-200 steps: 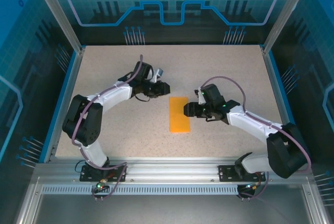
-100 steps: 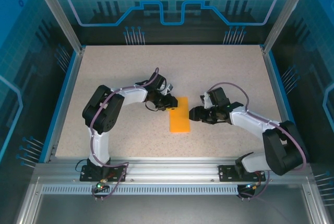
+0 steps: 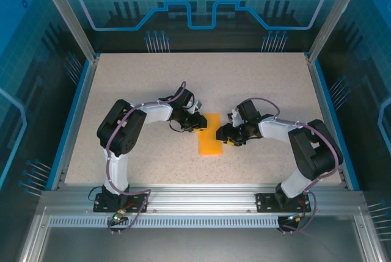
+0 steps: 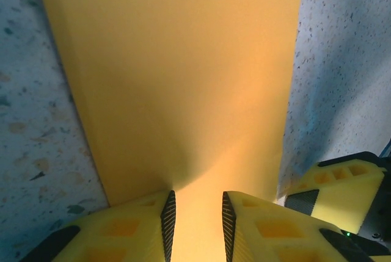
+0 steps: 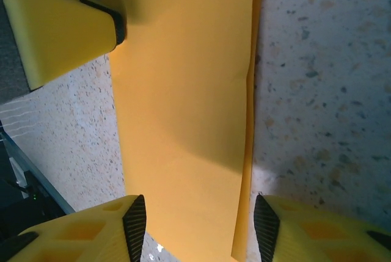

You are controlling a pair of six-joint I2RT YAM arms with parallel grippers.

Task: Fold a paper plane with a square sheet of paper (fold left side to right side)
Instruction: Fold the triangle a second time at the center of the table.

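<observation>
Speckled surface [image 3: 256,85], orange sheet [image 3: 209,137] folded flat, my left pincer [image 4: 195,228] narrowly parted over it, my right pincer [image 5: 200,231] wide above it.

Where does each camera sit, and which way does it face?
Top external: overhead from behind, facing down at the table; left arm, right arm show.
Left wrist: left arm, facing down past its fingers at folded orange paper.
Right wrist: right arm, likewise, fingers wider.
Shared: the paper; each wrist view shows the other's finger.
</observation>
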